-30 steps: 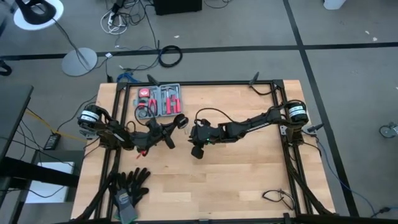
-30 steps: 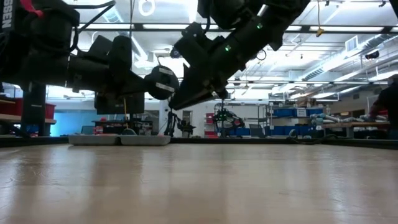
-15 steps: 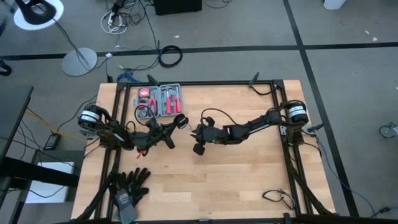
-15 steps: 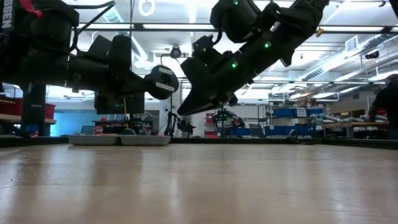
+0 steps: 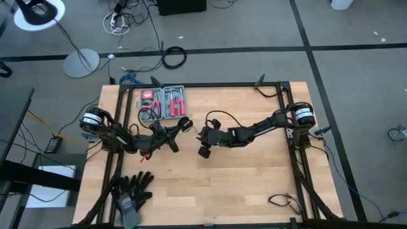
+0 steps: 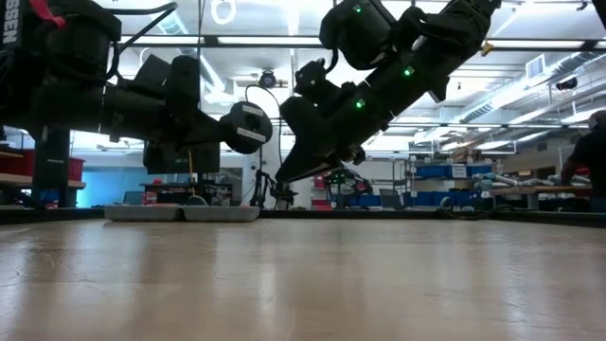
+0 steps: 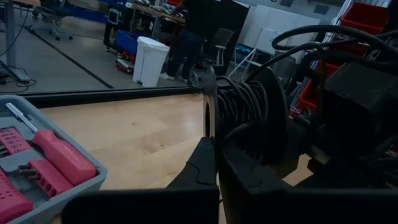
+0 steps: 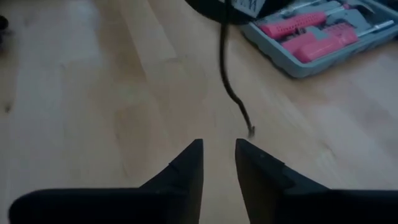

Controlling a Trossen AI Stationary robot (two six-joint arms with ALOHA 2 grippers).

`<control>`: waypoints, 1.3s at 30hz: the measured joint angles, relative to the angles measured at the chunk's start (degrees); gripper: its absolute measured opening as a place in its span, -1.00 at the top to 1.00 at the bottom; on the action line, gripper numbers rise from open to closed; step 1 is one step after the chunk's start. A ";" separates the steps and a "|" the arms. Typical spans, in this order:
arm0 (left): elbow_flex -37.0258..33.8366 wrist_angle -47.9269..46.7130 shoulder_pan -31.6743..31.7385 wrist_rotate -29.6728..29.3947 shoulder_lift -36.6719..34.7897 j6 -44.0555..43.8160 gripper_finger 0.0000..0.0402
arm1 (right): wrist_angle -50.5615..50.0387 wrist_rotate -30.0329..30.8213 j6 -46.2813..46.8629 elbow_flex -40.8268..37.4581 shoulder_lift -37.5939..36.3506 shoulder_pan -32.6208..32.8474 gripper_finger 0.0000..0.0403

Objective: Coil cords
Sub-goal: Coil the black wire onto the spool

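Fingers of our left gripper [image 7: 216, 163] pinch the spool [image 7: 249, 118] at the middle of the frame with most of the cord [image 7: 244, 109] wound on, while our right gripper [image 8: 218, 163] holds nothing, fingers apart, so we think the loose tail [image 8: 231, 93] is left.

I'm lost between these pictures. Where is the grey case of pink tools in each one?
High view: the tool case lies near the table's far edge, left of centre.
Low view: a low grey shape at the far edge, left of centre, probably the case.
Left wrist view: lower left corner.
Right wrist view: upper right.
Shared landmark: the pale wooden table under it.
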 joint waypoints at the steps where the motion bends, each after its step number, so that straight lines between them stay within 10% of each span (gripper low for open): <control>1: -0.01 0.00 0.00 0.01 0.00 0.00 1.00 | -0.35 0.22 0.02 0.00 0.00 -0.18 0.54; 20: -0.01 -0.07 -0.02 0.24 0.00 0.00 1.00 | 3.19 -0.70 -3.11 0.02 0.00 -1.43 0.28; 30: 0.00 -0.07 -0.02 0.22 0.00 -0.02 1.00 | 5.55 -0.26 -4.83 0.02 0.00 -1.43 0.92; 39: -0.01 -0.07 -0.02 0.22 0.00 -0.05 1.00 | 8.96 -3.87 -5.58 0.02 -0.02 -1.30 0.98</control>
